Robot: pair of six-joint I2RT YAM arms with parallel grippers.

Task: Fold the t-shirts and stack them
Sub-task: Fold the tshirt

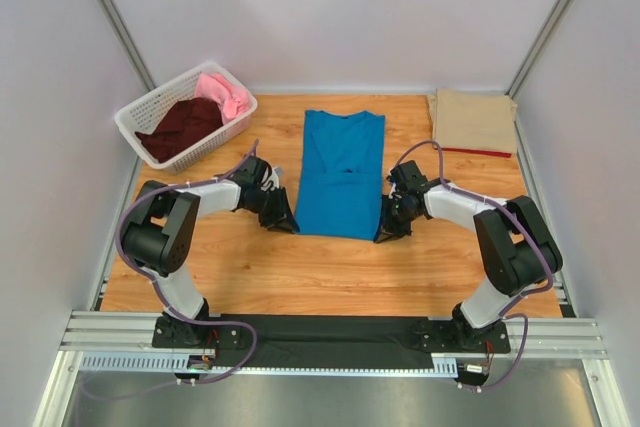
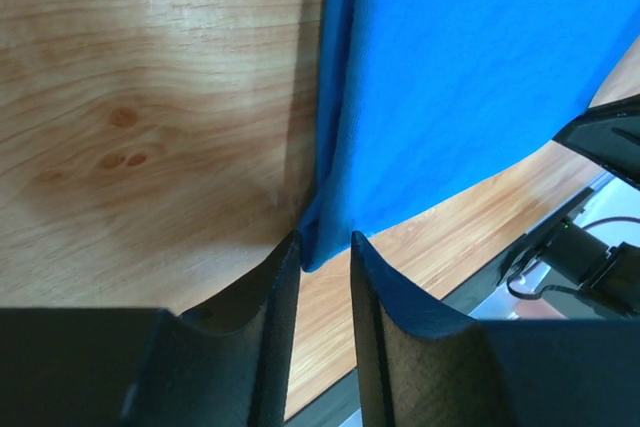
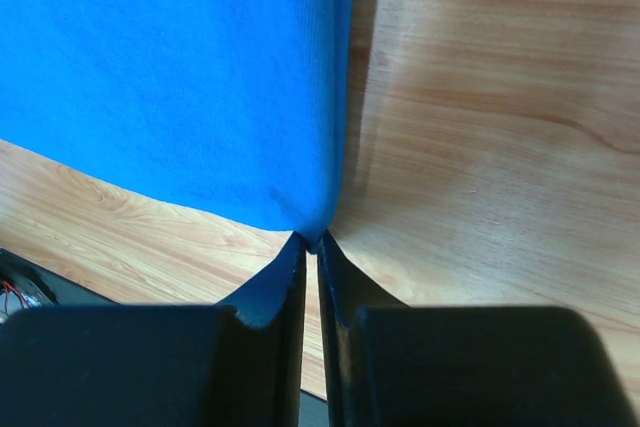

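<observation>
A bright blue t-shirt (image 1: 342, 172) lies folded lengthwise in the middle of the wooden table, collar end away from me. My left gripper (image 1: 283, 219) is at its near left corner. In the left wrist view the jaws (image 2: 325, 237) stand apart, and the corner of the blue cloth (image 2: 470, 77) sits between the tips. My right gripper (image 1: 388, 230) is at the near right corner. In the right wrist view it (image 3: 311, 239) is pinched shut on the tip of the blue cloth (image 3: 170, 77). A folded tan t-shirt (image 1: 472, 119) lies at the back right with a red edge (image 1: 478, 152) under it.
A white lattice basket (image 1: 135, 119) stands at the back left, holding a dark maroon t-shirt (image 1: 185, 127) and a pink one (image 1: 225, 94). Grey walls close in the table on three sides. A black mat (image 1: 320, 329) and metal rails run along the near edge by the arm bases.
</observation>
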